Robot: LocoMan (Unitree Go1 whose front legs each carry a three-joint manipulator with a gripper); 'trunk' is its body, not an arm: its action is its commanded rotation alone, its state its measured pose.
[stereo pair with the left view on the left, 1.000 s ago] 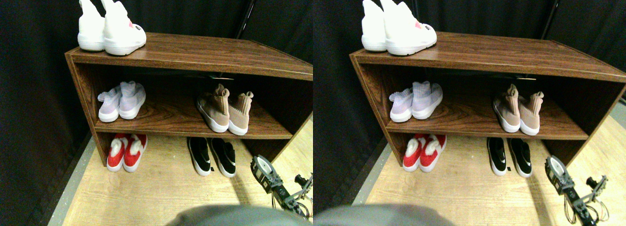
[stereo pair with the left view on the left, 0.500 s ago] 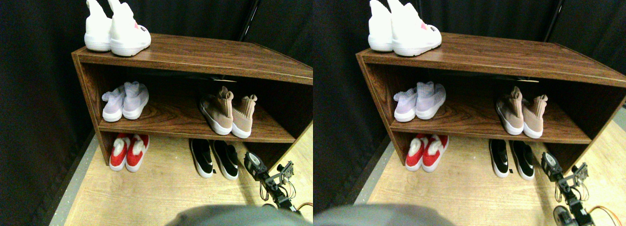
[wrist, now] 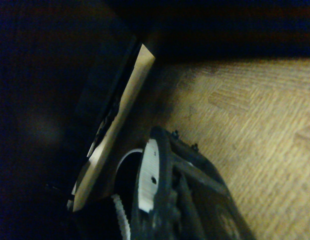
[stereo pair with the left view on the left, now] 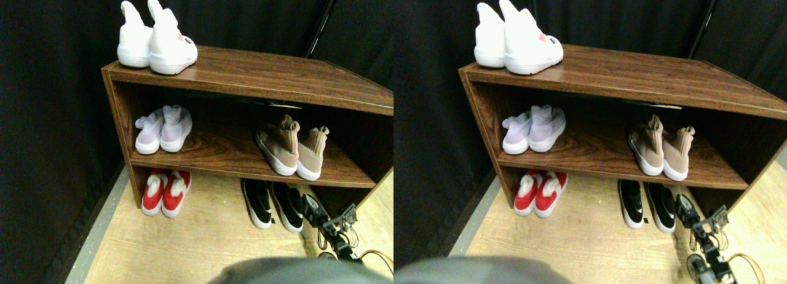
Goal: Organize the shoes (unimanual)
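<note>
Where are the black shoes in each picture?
Stereo pair view: the black shoes stand on the wooden floor under the shelf, with the right gripper right beside them.
Wrist view: too dark to pick out the black shoes.
Shared landmark: the wooden floor.

Front camera looks forward and down at a wooden shelf [stereo pair with the left view on the left: 246, 75] on the floor [stereo pair with the left view on the left: 203, 241]; wrist camera sits close above that floor [wrist: 255, 125].

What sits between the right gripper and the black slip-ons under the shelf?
Nothing visible. The right gripper hangs just right of the black slip-ons on the wood floor, with no object in the gap. The shoe rack has its side panel close behind the gripper, not between them.
</note>
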